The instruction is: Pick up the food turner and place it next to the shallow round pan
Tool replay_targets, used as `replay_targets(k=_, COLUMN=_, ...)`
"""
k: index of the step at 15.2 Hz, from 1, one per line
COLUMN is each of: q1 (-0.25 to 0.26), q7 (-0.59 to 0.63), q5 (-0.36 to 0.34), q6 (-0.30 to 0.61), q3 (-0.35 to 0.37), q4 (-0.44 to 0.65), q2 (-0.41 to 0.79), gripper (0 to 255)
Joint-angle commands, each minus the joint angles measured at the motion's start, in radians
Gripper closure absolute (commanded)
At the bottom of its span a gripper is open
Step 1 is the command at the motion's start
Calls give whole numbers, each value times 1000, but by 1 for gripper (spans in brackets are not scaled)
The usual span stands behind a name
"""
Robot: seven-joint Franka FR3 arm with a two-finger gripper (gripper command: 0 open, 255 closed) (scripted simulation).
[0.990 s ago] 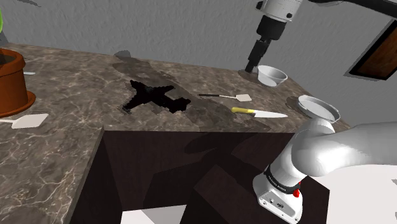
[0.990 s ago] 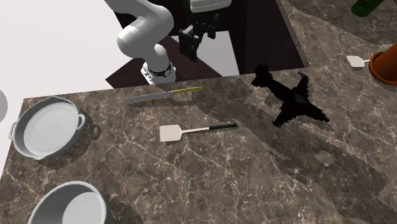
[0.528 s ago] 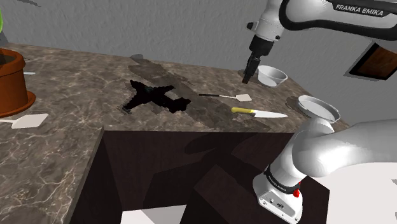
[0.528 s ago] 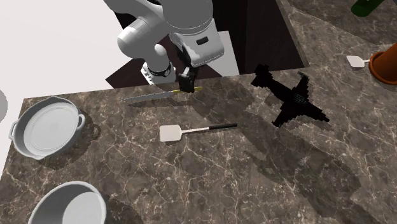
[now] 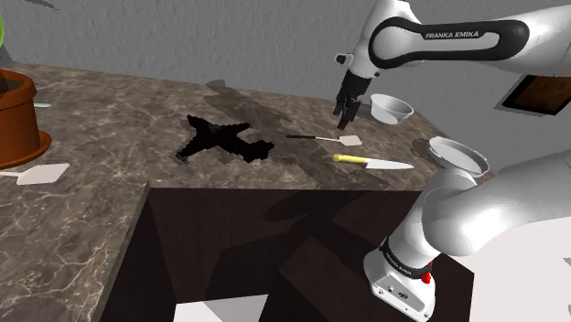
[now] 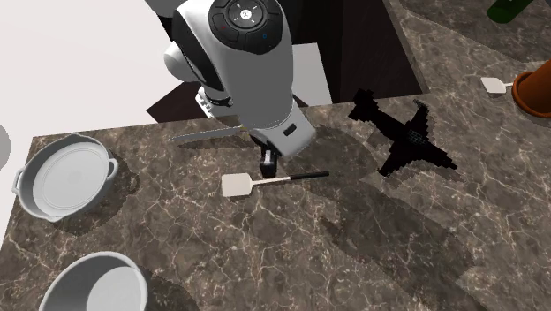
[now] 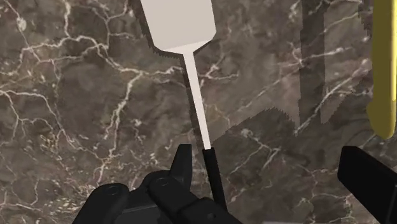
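The food turner (image 6: pixel 265 181) lies flat on the dark marble counter, with a white blade, a thin pale shaft and a black handle (image 7: pixel 215 172). It also lies near the counter's middle in the shoulder view (image 5: pixel 325 139). My black gripper (image 6: pixel 267 163) hangs just above its shaft, pointing down (image 5: pixel 345 118). In the wrist view the gripper (image 7: pixel 273 175) is open, and the handle runs close beside one finger (image 7: pixel 181 165) without being clasped. The shallow round pan (image 6: pixel 35 172), grey with two handles, sits at the second exterior view's left edge, and in the shoulder view (image 5: pixel 446 146) it sits right of the turner.
A knife with a yellow handle (image 5: pixel 371 162) lies between turner and counter edge, its handle beside my other finger (image 7: pixel 383 76). A deeper grey bowl (image 6: pixel 66 281) stands near the pan. A black star-shaped area (image 5: pixel 220 139) marks the counter's middle. A terracotta pot (image 5: pixel 18 114) and a second white spatula (image 5: pixel 41 174) sit far off.
The arm has swung from above the knife and come down over the turner's shaft. The fingers have stayed open, and nothing on the counter has moved.
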Motion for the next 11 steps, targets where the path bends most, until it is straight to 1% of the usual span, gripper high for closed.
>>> replay_targets(k=1, q1=22, q7=-103, q5=-7, q6=74, q3=-54, q4=-3, q2=66, gripper=0)
replay_targets(k=4, q1=58, q7=-233, q5=4, q6=154, q3=-119, q4=15, q2=163, gripper=0)
replay_targets(k=11, q1=64, q7=-244, q5=12, q6=259, q3=-138, q4=-45, q2=210, gripper=0)
